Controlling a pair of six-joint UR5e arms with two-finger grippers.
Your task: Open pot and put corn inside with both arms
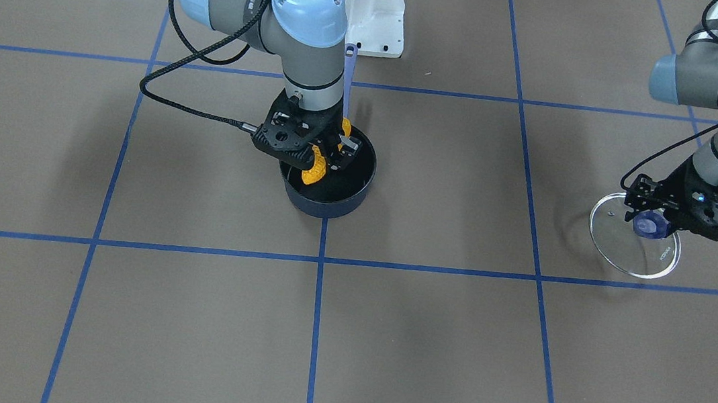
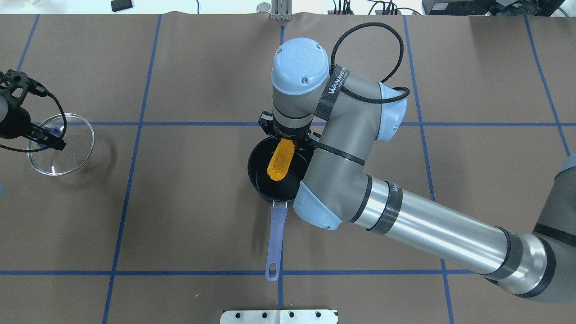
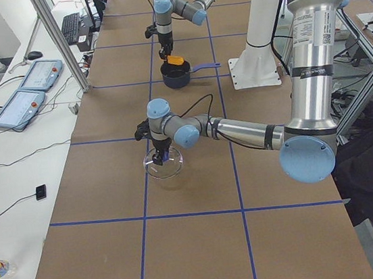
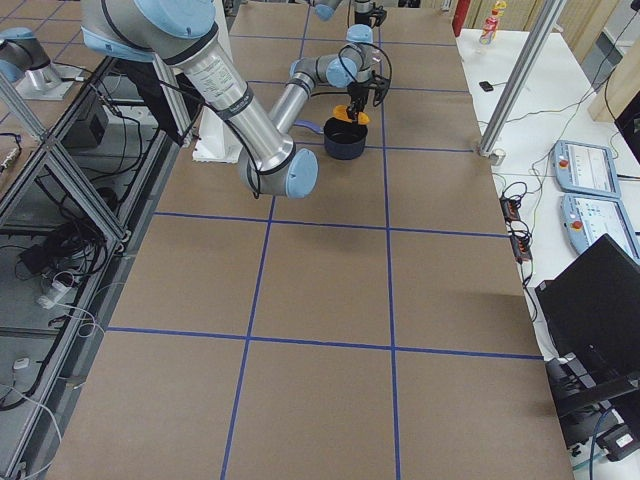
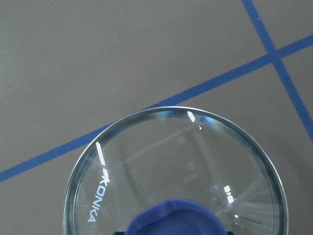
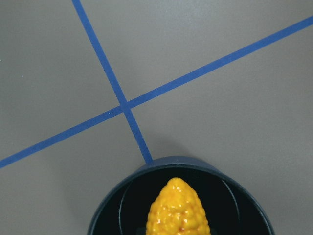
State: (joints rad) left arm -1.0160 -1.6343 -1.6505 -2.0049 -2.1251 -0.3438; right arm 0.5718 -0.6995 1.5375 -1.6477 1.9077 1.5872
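Black right gripper (image 1: 325, 154) is clenched on the one yellow-orange bumpy toy corn cob (image 2: 280, 159), which hangs tilted with its tip inside the one dark navy round saucepan (image 2: 254, 176). In the overhead view its long periwinkle handle (image 2: 276, 238) points to six o'clock. Black left gripper (image 1: 651, 221), the second of two, grasps the purple knob (image 5: 176, 218) of the one round glass lid (image 1: 623, 252), well apart at nine o'clock from the saucepan

Right gripper (image 1: 325, 157) clamped, pointing down — left gripper (image 1: 650, 224) clamped, low.
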